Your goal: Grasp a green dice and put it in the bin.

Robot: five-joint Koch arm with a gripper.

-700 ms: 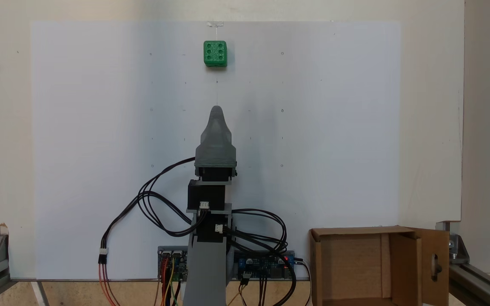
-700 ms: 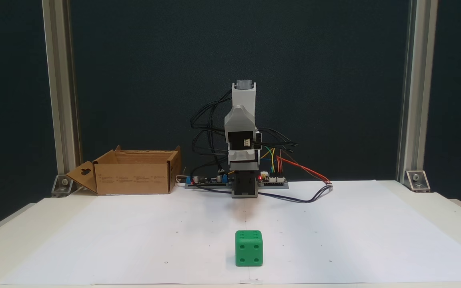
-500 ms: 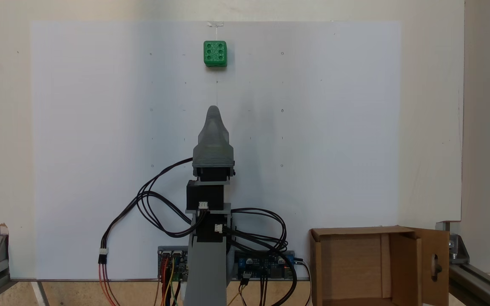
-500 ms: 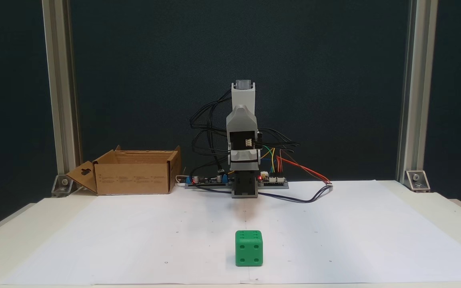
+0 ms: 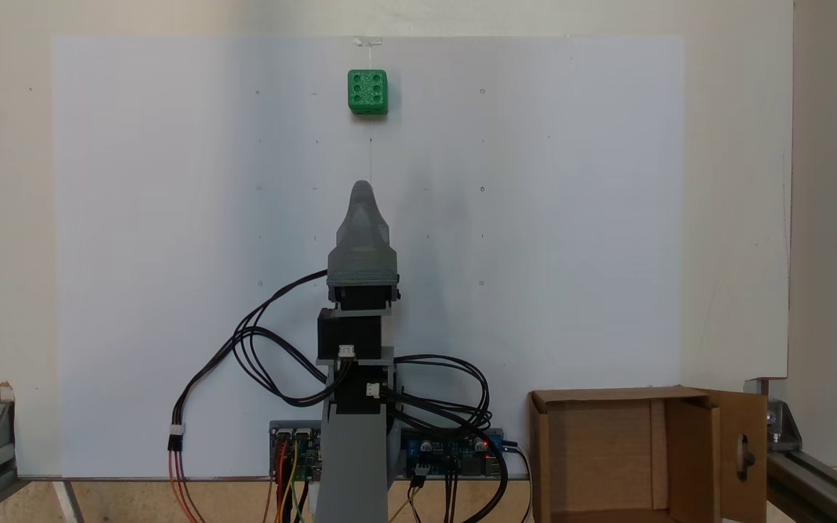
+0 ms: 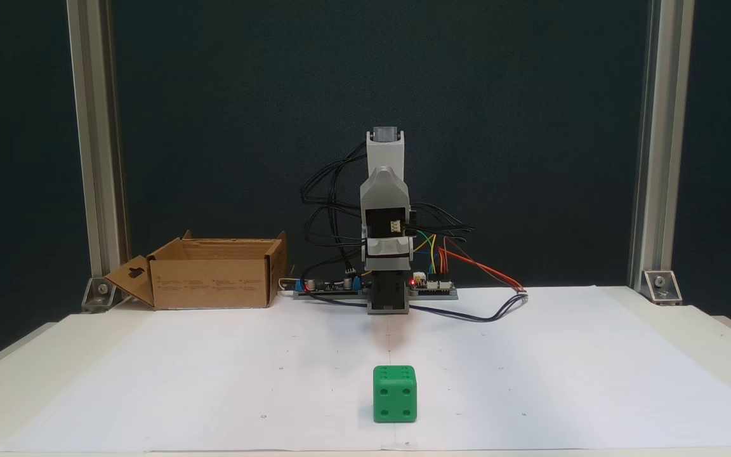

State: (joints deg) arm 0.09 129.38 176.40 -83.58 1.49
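Observation:
The green dice (image 5: 368,91) sits alone on the white paper, six pips up, at the top centre of a fixed view; it is near the front table edge in the other fixed view (image 6: 395,393). My gripper (image 5: 364,187) is a single grey tapered shape pointing at the dice, a good gap short of it. Only one tip shows, so its jaws cannot be told apart. The arm (image 6: 386,216) stands folded above its base. The brown cardboard bin (image 5: 691,450) is open beside the base, and its flap (image 5: 753,421) has a keyhole cutout.
Circuit boards (image 5: 455,450) and looping black cables (image 5: 259,349) lie around the arm's base. Aluminium posts (image 6: 96,146) (image 6: 654,146) stand at the table's rear corners. The white paper sheet (image 5: 171,218) covers most of the table.
The gripper and forearm have swung slightly to the left in the top-down fixed view. The dice and the bin have not moved.

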